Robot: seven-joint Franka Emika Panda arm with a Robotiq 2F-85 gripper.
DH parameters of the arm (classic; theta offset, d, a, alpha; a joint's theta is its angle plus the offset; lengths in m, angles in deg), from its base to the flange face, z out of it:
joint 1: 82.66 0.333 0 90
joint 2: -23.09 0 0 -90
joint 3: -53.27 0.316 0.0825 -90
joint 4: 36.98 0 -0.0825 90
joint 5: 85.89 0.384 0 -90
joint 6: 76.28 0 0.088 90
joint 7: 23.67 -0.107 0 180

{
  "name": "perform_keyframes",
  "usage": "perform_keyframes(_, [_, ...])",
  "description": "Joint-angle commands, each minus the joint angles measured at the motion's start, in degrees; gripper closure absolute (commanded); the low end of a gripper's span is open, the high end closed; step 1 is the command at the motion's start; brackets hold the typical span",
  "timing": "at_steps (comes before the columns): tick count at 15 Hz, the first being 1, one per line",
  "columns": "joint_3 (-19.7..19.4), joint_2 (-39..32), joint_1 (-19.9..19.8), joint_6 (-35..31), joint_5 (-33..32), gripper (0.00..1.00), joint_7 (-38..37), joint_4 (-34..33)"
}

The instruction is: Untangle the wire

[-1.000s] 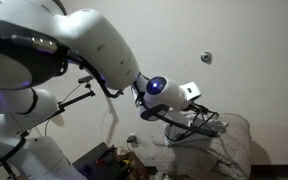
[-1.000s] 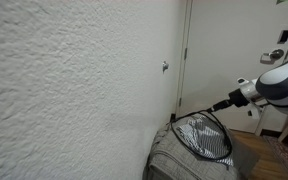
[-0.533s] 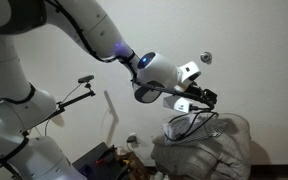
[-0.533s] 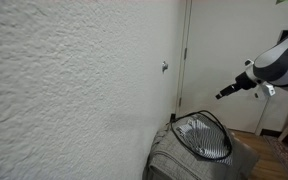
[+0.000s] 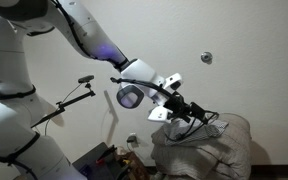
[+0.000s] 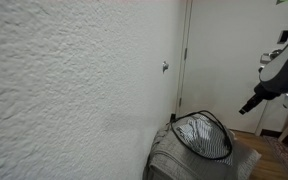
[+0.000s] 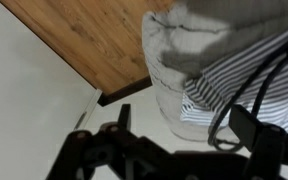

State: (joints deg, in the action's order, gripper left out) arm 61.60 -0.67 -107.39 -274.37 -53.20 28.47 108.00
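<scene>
The wire [image 6: 224, 128] is a thin black cable lying in loops around and over a striped cloth [image 6: 202, 136] on top of a grey padded bundle [image 6: 179, 162]. An exterior view shows my gripper [image 5: 191, 107] just above the cloth and wire [image 5: 202, 122]. From another side my gripper [image 6: 248, 105] hangs off the cloth's edge, apart from it. In the wrist view the wire [image 7: 236, 95] curves over the striped cloth [image 7: 219, 85] close to one finger [image 7: 260, 132]. My gripper [image 7: 189, 135] is open and holds nothing.
A stiff black rod with a camera on its end stands beside the arm. Dark clutter [image 5: 109, 160] lies on the floor by the grey bundle [image 5: 214, 150]. A white door [image 6: 234, 50] is behind, and wooden floor [image 7: 94, 40] lies beside the bundle.
The arm has swung and the wrist turned. The gripper lifted off the wire loop on the cloth and moved sideways past the cloth's edge, open throughout.
</scene>
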Motion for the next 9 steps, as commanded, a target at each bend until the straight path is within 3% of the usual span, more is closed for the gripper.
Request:
perform_keyframes(1, [-11.1,-2.8,12.7,2.5,4.4,0.0,8.4,1.1])
perform_keyframes(4, [-14.3,-5.5,16.3,6.8,0.4,0.0,11.8,-0.1])
perform_keyframes(5, [-18.2,-6.6,19.1,6.5,-10.0,0.0,4.1,0.2])
perform_keyframes(6, [-12.4,-6.8,14.5,7.0,-5.8,0.0,11.3,-1.5])
perform_keyframes(9, [-3.3,-7.2,6.0,5.1,-12.9,0.0,8.1,-2.4])
